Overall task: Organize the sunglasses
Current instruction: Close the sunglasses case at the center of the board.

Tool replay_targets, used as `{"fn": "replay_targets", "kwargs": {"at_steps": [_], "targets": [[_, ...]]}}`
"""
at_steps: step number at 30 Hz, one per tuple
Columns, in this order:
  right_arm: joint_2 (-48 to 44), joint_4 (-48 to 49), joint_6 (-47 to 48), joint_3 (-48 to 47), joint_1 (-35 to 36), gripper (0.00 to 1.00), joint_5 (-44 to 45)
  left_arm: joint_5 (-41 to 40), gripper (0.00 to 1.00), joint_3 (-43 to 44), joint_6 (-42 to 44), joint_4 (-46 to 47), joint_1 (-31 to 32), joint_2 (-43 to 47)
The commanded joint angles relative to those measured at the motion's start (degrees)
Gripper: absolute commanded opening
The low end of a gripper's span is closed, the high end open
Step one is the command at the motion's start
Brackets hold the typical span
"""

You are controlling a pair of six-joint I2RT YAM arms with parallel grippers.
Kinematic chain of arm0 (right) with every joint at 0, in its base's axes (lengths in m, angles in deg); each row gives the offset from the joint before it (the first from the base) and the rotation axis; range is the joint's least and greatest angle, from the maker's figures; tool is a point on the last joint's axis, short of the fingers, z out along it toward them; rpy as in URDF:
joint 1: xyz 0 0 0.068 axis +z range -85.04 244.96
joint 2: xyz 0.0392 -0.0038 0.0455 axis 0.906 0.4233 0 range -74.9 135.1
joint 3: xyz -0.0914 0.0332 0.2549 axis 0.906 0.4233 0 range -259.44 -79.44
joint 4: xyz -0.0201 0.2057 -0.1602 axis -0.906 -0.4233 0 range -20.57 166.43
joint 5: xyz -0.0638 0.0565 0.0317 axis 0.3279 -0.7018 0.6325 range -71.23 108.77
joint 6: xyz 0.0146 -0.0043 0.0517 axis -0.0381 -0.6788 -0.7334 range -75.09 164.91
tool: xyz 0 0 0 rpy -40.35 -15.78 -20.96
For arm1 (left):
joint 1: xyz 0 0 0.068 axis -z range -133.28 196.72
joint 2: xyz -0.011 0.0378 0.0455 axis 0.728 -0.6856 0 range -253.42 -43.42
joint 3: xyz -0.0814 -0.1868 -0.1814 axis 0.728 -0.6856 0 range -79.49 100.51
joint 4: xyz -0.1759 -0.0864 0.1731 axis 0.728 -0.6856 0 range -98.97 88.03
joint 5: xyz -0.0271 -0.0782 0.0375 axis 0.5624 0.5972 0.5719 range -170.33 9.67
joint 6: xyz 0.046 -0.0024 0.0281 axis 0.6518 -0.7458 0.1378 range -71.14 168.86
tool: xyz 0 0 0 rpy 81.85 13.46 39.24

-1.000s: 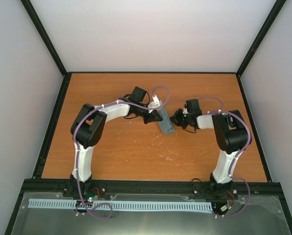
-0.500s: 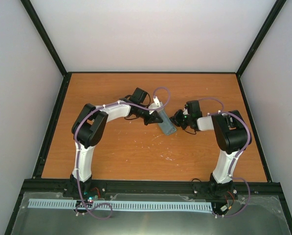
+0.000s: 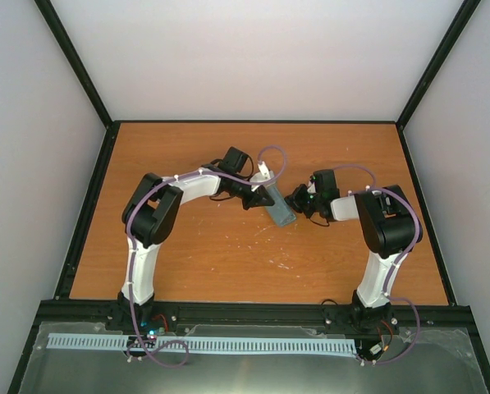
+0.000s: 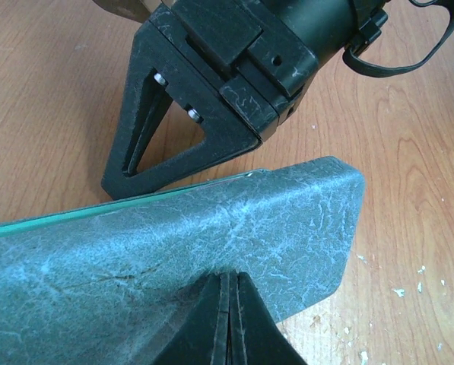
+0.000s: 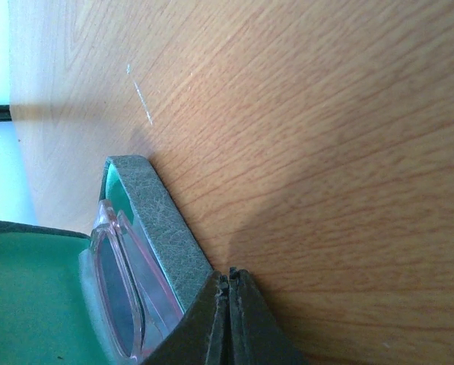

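**A:** Overhead view. What have you got?

**B:** Both arms meet mid-desk point(image 3: 187, 271). The left hand point(image 3: 256, 197) and right hand point(image 3: 296, 198) are at either side of the grey-blue case point(image 3: 280, 212). The glasses can't be made out from up here.

**A:** Left wrist?

**B:** The case's outer shell point(image 4: 173, 251) fills about the lower half of the frame, with a green edge along the top. The left hand point(image 4: 228, 319) has its fingers pressed together against the shell. I can't tell whether any of the wall is nipped between them.

**A:** Right wrist?

**B:** The case is open. The sunglasses point(image 5: 124, 304), pink frame, lie folded inside on the green lining point(image 5: 29, 304), just behind the rim point(image 5: 162, 228). The right hand point(image 5: 230, 315) is pressed together too, tips at that rim, and I can't say if it has a grip.

**A:** Progress?

**B:** Late stage, I'd judge. The glasses are in the case. What's left is probably closing the lid and letting go.
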Motion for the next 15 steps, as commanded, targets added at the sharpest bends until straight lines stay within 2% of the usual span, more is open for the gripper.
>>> {"fn": "replay_targets", "kwargs": {"at_steps": [1, 15], "targets": [[1.97, -6.77, -0.20, 3.28, 1.34, 0.03, -2.88, -1.46, 0.01, 1.29, 1.17, -0.48, 1.37, -3.51], [0.42, -4.09, 0.08, 9.37, 1.25, 0.03, -5.71, -2.89, 0.01, 1.13, 3.53, -1.91, 1.60, -3.58]]}}
